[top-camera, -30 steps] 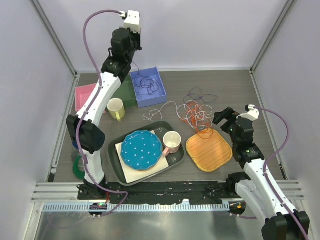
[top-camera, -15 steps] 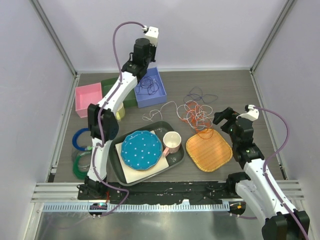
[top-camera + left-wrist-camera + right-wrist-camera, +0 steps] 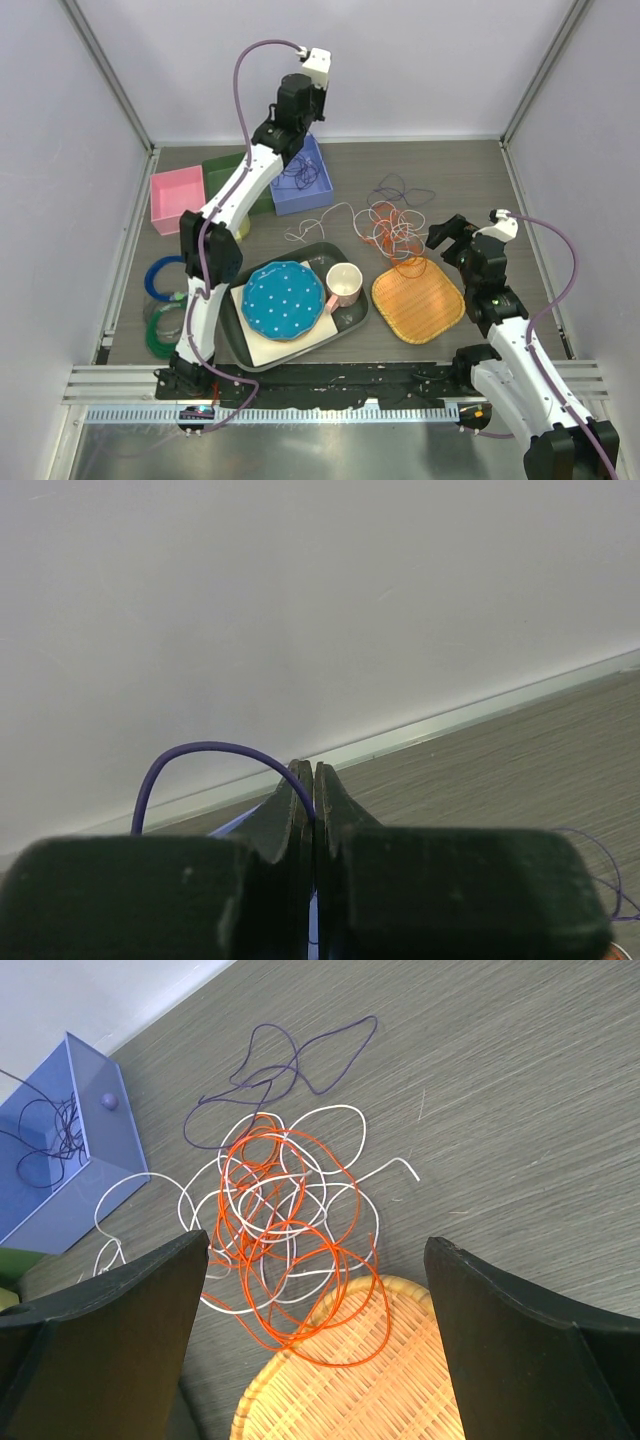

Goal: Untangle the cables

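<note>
A tangle of orange cable and white cable lies mid-table, with a dark purple cable at its far side. More purple cable lies in the blue box. My left gripper is raised over that box, shut on a purple cable that arcs out from between its fingertips. My right gripper is open and empty well above the table, to the right of the tangle. In the right wrist view the orange cable has one loop lying over the woven tray's rim.
An orange woven tray sits front right. A dark tray holds a blue dotted plate and a pink mug. A pink box, a green box and a yellow mug stand at the left, with blue and green rings nearby.
My left arm has swung to the right and now stands over the blue box with the purple cable in its jaws. The right arm has not moved.
</note>
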You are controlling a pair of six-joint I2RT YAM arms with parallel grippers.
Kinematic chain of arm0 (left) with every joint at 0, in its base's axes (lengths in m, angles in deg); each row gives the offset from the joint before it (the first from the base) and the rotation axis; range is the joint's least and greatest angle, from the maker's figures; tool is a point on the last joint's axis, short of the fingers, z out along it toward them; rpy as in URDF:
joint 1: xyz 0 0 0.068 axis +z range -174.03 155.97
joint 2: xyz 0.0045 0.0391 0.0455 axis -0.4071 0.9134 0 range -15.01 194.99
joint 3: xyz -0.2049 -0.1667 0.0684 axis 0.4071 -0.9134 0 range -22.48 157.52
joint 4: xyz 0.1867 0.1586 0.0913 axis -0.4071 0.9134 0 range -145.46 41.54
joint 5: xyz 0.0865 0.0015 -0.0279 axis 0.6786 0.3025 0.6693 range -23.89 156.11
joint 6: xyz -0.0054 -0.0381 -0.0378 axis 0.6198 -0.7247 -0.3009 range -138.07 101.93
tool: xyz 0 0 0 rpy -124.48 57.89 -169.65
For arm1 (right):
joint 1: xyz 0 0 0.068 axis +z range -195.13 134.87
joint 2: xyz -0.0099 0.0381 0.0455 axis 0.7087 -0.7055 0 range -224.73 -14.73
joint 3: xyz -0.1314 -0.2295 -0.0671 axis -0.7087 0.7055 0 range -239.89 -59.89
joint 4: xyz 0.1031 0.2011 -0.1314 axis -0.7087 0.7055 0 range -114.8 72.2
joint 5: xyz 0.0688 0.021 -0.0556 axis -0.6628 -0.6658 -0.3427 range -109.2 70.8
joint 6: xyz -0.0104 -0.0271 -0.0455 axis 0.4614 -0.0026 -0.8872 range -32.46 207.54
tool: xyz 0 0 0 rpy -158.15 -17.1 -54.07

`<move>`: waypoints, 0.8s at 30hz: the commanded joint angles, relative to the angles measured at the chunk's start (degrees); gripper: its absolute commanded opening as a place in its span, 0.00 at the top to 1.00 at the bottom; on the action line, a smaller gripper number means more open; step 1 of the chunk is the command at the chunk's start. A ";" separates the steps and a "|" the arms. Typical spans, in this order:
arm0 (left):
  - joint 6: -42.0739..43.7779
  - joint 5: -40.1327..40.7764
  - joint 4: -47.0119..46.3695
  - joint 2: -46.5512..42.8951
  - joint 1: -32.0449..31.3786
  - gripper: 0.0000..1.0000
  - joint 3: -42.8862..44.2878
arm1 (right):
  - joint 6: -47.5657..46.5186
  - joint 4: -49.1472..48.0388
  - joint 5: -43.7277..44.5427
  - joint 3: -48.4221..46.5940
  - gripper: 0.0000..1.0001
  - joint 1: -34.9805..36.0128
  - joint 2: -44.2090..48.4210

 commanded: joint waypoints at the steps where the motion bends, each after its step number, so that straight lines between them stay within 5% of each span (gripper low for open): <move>1: -1.05 1.73 -0.75 0.12 1.35 1.00 -2.91 | -0.68 -2.19 1.31 -0.32 0.05 -0.12 1.10; 12: -11.16 -3.63 8.30 6.53 5.92 1.00 -6.98 | -0.15 -2.98 1.31 -0.06 0.05 -0.03 -0.22; 22: -14.85 -1.35 21.48 14.79 6.01 1.00 1.54 | 0.20 -2.90 0.78 0.03 0.05 -0.03 -0.22; 24: -15.47 -3.01 22.19 14.97 5.92 0.92 1.46 | 0.11 -2.72 0.26 -0.14 0.05 -0.12 -0.22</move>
